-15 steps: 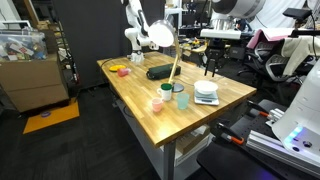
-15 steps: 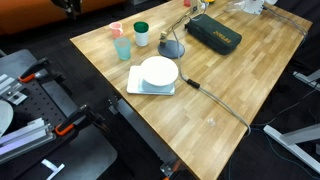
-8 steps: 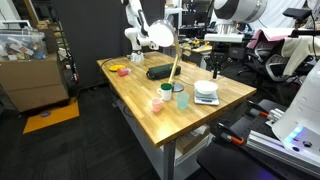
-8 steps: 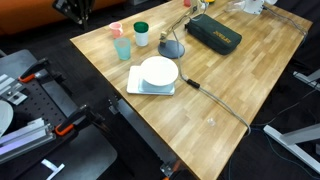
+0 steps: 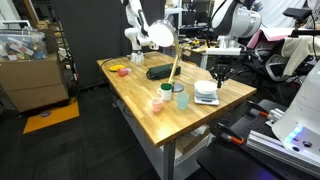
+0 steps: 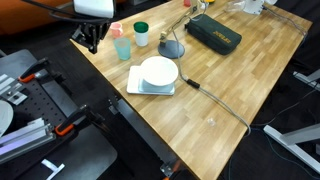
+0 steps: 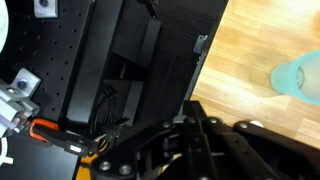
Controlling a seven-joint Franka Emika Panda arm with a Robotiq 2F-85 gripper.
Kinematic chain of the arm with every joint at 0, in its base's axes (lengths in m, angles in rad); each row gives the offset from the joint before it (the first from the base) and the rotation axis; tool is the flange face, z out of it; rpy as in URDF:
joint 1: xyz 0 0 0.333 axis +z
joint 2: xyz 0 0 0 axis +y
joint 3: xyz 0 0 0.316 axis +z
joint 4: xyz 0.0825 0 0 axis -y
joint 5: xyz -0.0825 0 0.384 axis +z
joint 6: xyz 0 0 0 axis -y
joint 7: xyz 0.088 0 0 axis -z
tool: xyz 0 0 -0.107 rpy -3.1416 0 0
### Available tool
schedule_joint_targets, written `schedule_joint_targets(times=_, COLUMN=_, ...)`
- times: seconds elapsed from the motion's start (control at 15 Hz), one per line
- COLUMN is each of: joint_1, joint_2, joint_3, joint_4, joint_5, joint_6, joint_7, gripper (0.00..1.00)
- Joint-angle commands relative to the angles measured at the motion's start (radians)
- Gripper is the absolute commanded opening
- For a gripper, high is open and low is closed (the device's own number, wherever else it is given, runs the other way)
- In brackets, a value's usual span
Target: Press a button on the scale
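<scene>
The scale (image 5: 206,93) is a low white-and-silver slab with a round pale top near the table's edge. It also shows in an exterior view (image 6: 148,87). My gripper (image 5: 220,73) hangs just beyond that edge, above and beside the scale and apart from it. In an exterior view (image 6: 92,42) it hovers off the table's corner next to the teal cup (image 6: 122,46). Its fingers look shut and empty in the wrist view (image 7: 193,108). That view shows the table edge and part of the teal cup (image 7: 300,80), but not the scale.
A gooseneck lamp stands on a round base (image 6: 172,48) behind the scale, with its white head (image 5: 160,35) high up. A green-topped cup (image 6: 141,33), a pink cup (image 6: 115,28) and a dark flat case (image 6: 212,33) sit on the wooden table (image 6: 230,80). A cord (image 6: 220,105) trails across it.
The arm has swung down and toward the scale's side of the table. The gripper has come down at the table's corner by the teal cup.
</scene>
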Motion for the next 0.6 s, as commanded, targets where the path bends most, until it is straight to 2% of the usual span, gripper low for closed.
schedule_joint_targets(times=0.0, joint_1=-0.005, joint_2=0.082, joint_3=-0.033, joint_4=0.036, joint_5=0.093, joint_6=0.036, joint_7=-0.05, gripper=0.0)
schedule_joint_targets(times=0.07, joint_1=0.005, joint_2=0.052, joint_3=-0.028, joint_4=0.013, joint_5=0.038, joint_6=0.025, joint_7=-0.009, gripper=0.0)
schedule_joint_targets(times=0.53, joint_1=0.01, joint_2=0.063, joint_3=-0.031, joint_4=0.018, joint_5=0.042, joint_6=0.028, joint_7=-0.015, gripper=0.01)
